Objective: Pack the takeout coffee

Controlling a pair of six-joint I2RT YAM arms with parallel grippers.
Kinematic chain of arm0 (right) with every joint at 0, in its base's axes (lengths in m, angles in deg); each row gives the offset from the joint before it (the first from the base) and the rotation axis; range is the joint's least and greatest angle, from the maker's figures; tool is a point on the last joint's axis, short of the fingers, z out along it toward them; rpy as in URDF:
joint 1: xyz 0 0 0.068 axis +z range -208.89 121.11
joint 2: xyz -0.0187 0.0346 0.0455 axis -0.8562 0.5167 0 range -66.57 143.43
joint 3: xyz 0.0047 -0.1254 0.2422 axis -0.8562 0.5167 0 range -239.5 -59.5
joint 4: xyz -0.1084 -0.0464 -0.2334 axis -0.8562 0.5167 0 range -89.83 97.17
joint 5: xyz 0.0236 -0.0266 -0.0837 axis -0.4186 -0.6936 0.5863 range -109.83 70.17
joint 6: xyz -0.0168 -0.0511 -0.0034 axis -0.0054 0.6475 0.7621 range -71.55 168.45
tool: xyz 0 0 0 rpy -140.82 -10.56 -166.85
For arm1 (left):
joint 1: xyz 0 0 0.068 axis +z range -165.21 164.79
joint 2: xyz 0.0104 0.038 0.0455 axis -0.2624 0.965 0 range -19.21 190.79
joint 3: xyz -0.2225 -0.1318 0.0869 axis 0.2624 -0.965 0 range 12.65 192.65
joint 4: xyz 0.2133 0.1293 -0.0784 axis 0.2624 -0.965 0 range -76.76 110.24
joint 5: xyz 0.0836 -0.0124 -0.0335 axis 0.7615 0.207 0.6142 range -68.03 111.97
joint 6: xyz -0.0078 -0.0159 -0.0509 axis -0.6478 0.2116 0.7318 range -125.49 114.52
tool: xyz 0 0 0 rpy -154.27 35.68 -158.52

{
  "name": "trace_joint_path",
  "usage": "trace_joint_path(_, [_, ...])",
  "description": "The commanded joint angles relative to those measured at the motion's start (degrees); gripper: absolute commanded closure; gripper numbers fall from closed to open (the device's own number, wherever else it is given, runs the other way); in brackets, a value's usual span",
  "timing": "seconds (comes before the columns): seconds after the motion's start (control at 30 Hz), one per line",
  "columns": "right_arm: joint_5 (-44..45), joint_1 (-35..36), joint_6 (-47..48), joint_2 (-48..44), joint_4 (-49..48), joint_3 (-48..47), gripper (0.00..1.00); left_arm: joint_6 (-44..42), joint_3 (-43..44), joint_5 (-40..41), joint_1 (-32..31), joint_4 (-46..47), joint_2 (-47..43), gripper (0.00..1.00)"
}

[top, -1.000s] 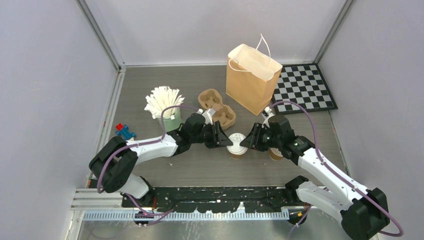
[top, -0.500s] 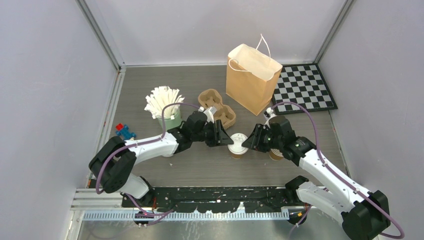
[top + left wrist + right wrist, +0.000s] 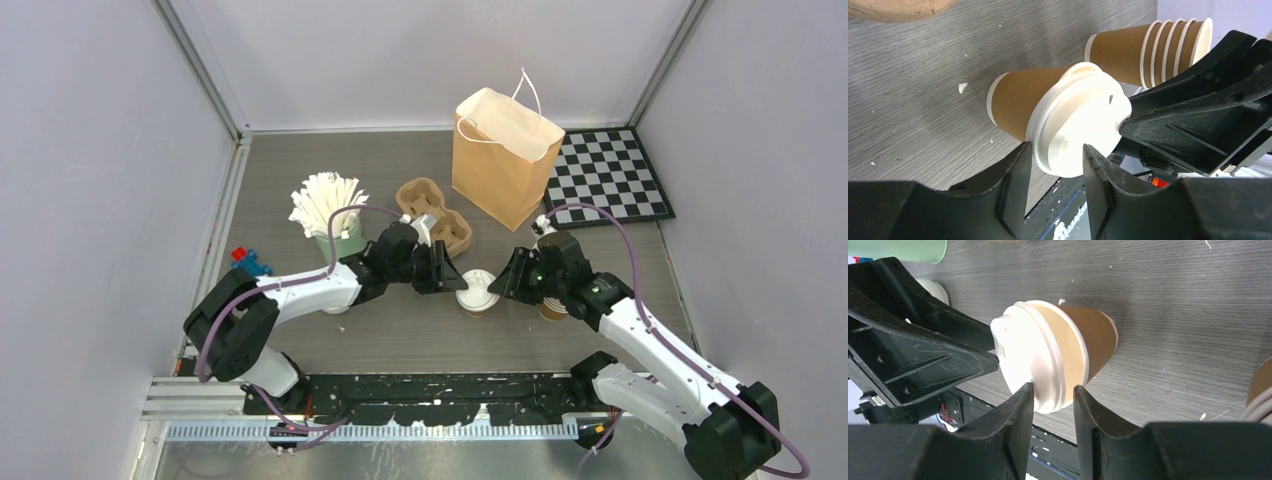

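Right now we see the takeout coffee (image 3: 478,293) standing upright on the worktop (image 3: 400,335), near the middle and toward the near edge, with its white lid (image 3: 1078,125) askew over its mouth, not yet seated. Two grippers crowd it, one from each side. The left gripper (image 3: 452,277) reaches in from the left with its fingers parted and holding nothing, the lid's rim showing between the tips. The right gripper (image 3: 503,284) faces it from the right, its fingers set closely about the lid's edge, and we cannot tell whether they pinch it.

Just beside the coffee, toward the right edge and partly hidden under the right arm, stands one stack of lidless brown cups (image 3: 1128,50); we count five rims. Toward the far edge stands one open paper bag (image 3: 503,165), and left of it lies one pulp cup carrier (image 3: 436,214). One green cup (image 3: 340,243) full of white sticks sits further left. One checkered mat (image 3: 612,178) lies near the far right corner, and one small blue-and-red thing (image 3: 250,263) lies by the left edge.
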Motion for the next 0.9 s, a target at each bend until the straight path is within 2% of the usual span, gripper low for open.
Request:
trace_joint_path(0.0, [2.5, -0.1, 1.0, -1.8, 1.1, -2.6, 0.6, -1.6, 2.5, 0.2, -0.4, 0.2, 0.8, 0.57])
trace_joint_path(0.47, [6.0, -0.1, 5.0, 0.9, 3.0, -4.9, 0.61, -1.1, 4.1, 0.4, -1.0, 0.2, 0.9, 0.59])
trace_joint_path(0.67, [6.1, -0.1, 5.8, 1.5, 2.3, -5.2, 0.53, -1.3, 4.4, 0.6, -1.2, -0.5, 1.0, 0.6])
trace_joint_path(0.87, [6.6, -0.1, 7.1, 3.4, 1.8, -5.4, 0.51, -1.4, 4.5, 0.8, -1.1, -0.5, 1.6, 0.6])
